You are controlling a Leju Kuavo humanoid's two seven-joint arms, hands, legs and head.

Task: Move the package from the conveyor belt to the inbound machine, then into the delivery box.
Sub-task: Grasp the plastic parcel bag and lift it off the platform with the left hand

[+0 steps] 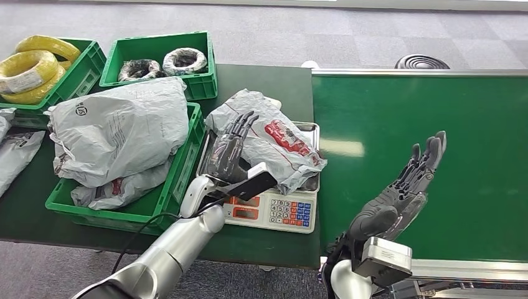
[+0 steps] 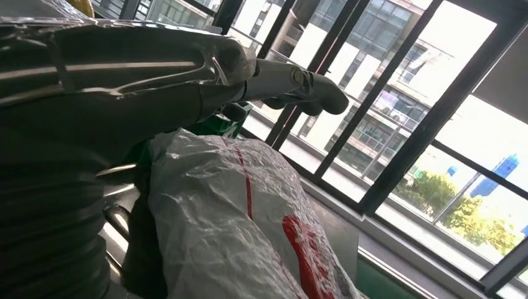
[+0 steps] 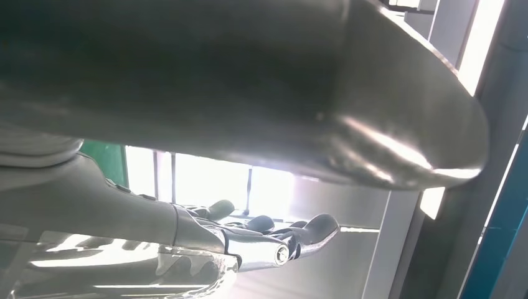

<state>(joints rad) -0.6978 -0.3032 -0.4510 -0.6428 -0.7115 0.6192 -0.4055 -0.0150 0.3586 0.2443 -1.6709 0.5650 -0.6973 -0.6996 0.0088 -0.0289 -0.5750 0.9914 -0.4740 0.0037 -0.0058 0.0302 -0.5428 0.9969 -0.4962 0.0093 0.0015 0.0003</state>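
A crumpled grey mailer package (image 1: 274,140) with a red label lies on the steel tray of the weighing scale (image 1: 274,212), which has a keypad at its front. My left hand (image 1: 229,146) moves with straight fingers above the package's left side, not gripping it. In the left wrist view the package (image 2: 243,230) bulges just beside the hand (image 2: 274,81). My right hand (image 1: 405,187) hovers open, palm up, above the bare green conveyor belt (image 1: 461,124), holding nothing. The green delivery box (image 1: 180,171) sits left of the scale with grey packages (image 1: 118,134) piled in it.
Two more green crates stand at the back left: one (image 1: 81,75) with yellow cable coils, one (image 1: 199,62) with dark and white coils. More grey mailers (image 1: 15,156) lie at the far left on the dark green table (image 1: 274,81).
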